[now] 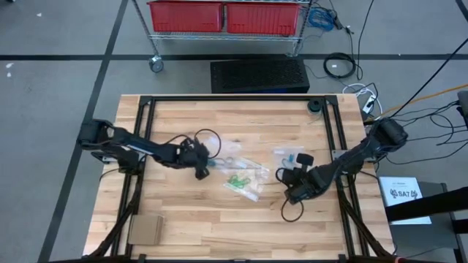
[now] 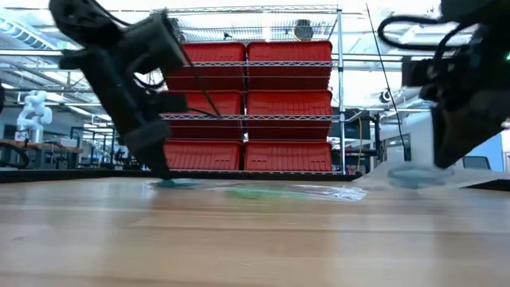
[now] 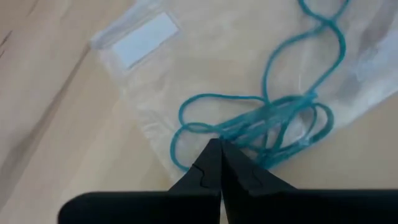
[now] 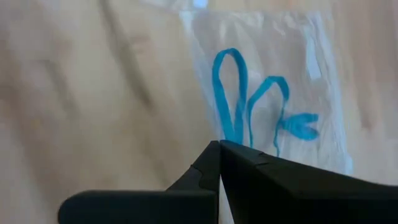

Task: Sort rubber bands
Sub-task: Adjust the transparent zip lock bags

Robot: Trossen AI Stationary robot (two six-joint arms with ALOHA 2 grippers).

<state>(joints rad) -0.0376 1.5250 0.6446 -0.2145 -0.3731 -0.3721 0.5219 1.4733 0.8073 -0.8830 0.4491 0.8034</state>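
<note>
- Two tools at work over one wooden table (image 1: 241,212), entered here left to right as the high view shows them.
- Left tool (image 3: 219,148) — fingers pressed together, tips down at the edge of a tangle of teal rubber bands (image 3: 273,118) lying in a clear bag (image 3: 149,68). Whether a strand is actually pinched between the tips cannot be told; they meet right at the tangle.
- Centre of table — green rubber bands (image 1: 236,180) in another clear bag, between the two arms, untouched.
- Right tool (image 4: 220,149) — fingers likewise closed, tips set at the near loops of the bright blue rubber bands (image 4: 239,99), which are inside a clear bag of their own (image 4: 311,56), held up off the table by this tool; grip on a loop not confirmed.
- Step in hand, by judgement: the pick — each arm closing on one colour.
- Next move calls for a slow, straight lift on the left, to see whether a band comes away alone or drags its neighbours and the bag along.
</note>
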